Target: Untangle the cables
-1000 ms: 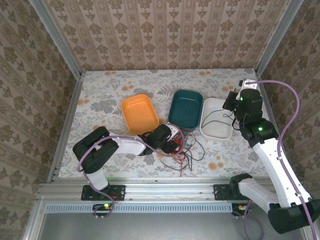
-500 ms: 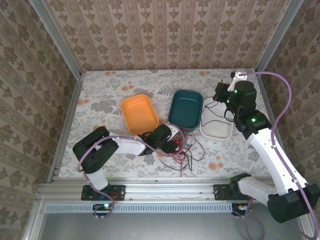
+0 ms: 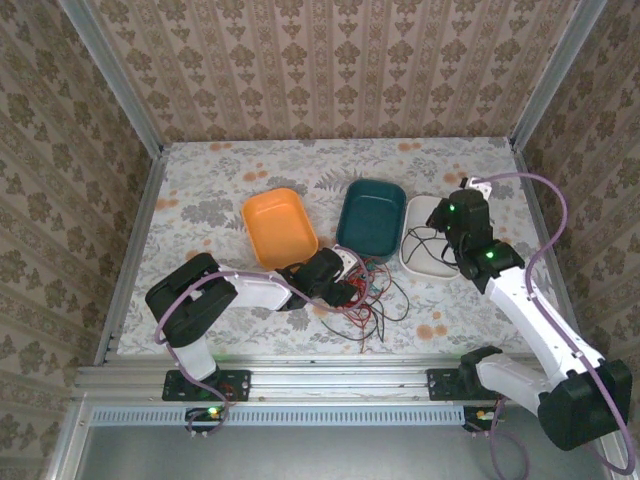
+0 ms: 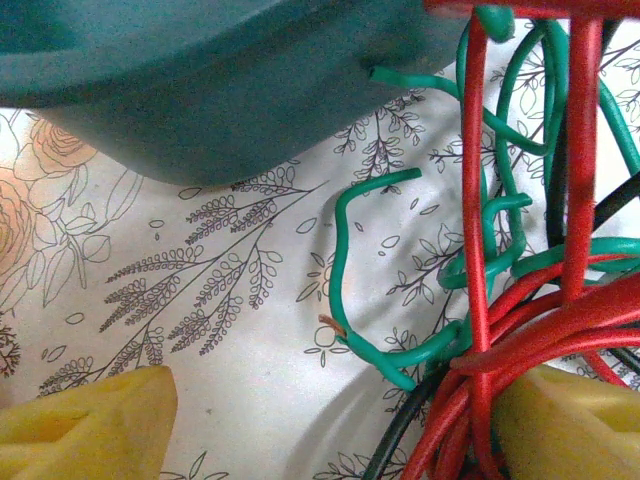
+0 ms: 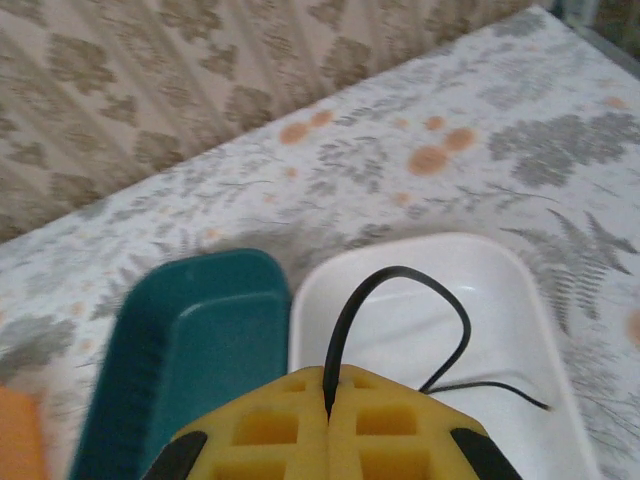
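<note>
Right of the teal tray (image 5: 190,330), the white tray (image 5: 500,295) held a loop of black cable (image 5: 398,270), pinched tight by the right gripper (image 5: 328,388). In front of it, the left gripper (image 4: 320,425), fingers apart, sat at red and green cables (image 4: 472,200).

Bare table (image 3: 220,185) runs along the back behind the 3 trays, left of the orange tray (image 3: 279,228), and front-right past the cables (image 3: 372,302). Mid-table is blocked: orange, teal tray (image 3: 371,215) and white tray (image 3: 412,262) sit in a row w/ slim gaps, tangle just in front of teal. L arm (image 3: 250,290) lies across front-left; R arm (image 3: 520,300) hangs over white, black cable (image 5: 400,290) looping up to it.
</note>
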